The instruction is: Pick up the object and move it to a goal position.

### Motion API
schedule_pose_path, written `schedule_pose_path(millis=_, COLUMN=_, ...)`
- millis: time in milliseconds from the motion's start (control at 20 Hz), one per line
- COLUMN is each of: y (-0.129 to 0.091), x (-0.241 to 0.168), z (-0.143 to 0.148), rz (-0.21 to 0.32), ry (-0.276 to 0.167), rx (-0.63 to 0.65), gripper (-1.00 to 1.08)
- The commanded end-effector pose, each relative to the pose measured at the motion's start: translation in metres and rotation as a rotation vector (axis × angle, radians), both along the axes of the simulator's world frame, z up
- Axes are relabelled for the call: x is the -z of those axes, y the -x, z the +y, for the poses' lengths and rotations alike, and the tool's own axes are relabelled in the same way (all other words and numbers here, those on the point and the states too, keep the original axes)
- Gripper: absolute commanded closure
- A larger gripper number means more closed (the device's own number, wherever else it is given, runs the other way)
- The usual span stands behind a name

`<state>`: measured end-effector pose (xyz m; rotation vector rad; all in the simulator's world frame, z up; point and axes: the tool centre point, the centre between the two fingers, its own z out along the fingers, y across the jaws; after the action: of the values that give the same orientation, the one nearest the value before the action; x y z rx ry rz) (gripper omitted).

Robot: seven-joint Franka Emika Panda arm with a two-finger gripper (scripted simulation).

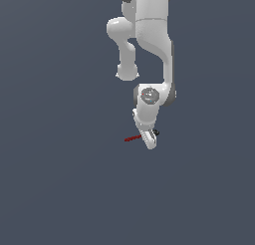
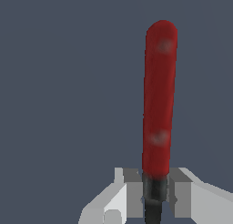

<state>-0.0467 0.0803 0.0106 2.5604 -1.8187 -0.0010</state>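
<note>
- Rod-like tool [image 2: 159, 100]: one is counted, clamped at its dark shaft between the fingers, its red handle jutting out beyond them.
- One arm [image 1: 154, 35] is seen, largest in the scene.
- One gripper [image 1: 150, 138] is closed on the tool.
- Grasping is judged done; carrying to the goal remains, and no goal marker is visible.

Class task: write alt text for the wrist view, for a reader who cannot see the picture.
A long red tool handle stretches away from the camera, its dark shaft clamped between the two pale fingers of the gripper. Behind it lies only a plain, dark blue-grey background.
</note>
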Motion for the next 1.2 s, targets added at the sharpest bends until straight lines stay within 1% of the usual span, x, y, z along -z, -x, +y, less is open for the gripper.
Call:
schedule_pose_path(millis=0, y=-0.001, x=-0.001, z=0.001, rz=-0.001, ry=0.0, rx=0.0, gripper=1.08)
schedule_pose_path(millis=350, y=-0.011, x=-0.018, z=0.019, rz=-0.001, ry=0.0, rx=-0.001, gripper=1.08)
schedule_pose_path(millis=850, y=-0.044, x=-0.067, z=0.071, rz=-0.001, ry=0.002, rx=-0.002, gripper=1.08)
schedule_pose_path(millis=1150, y=-0.057, x=-0.085, z=0.091, rz=-0.001, ry=0.001, rx=-0.002, gripper=1.08)
